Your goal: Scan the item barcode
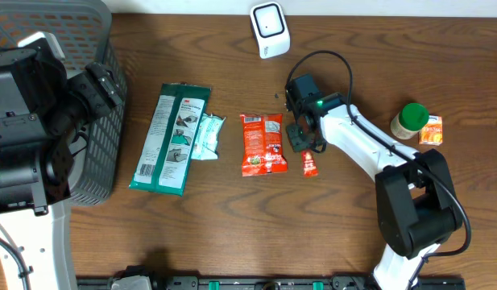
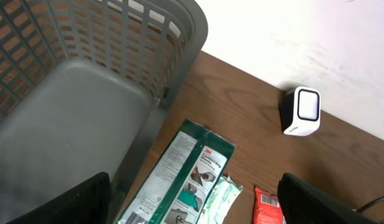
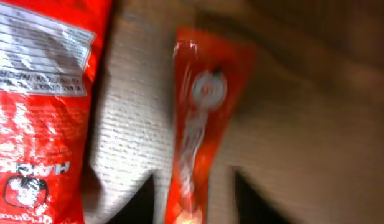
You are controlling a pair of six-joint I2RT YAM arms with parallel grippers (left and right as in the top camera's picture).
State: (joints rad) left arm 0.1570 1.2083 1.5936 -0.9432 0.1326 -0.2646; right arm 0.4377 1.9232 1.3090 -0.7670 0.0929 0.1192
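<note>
Grey basket (image 2: 148, 37), green packet (image 1: 171, 138) just outside it, jar (image 1: 410, 121) contents unclear

The left arm (image 1: 26, 121) sits folded far to the left of the white scanner (image 1: 270, 30), its dark links stacked over its white base. The left gripper (image 1: 103, 84) points toward the scanner; in its wrist view the 2 fingers (image 2: 79, 199) stand wide apart with nothing between them.

The right arm (image 1: 369, 149) rises from its black base, well to the right of the scanner and nearer the front edge of the surface. Its white link slants up toward the scanner. A green light glows on the wrist. The right gripper (image 1: 300, 138) points down, just in front of the scanner, low over the surface. In its blurred wrist view the 2 dark fingertips (image 3: 145, 202) stand apart.
</note>
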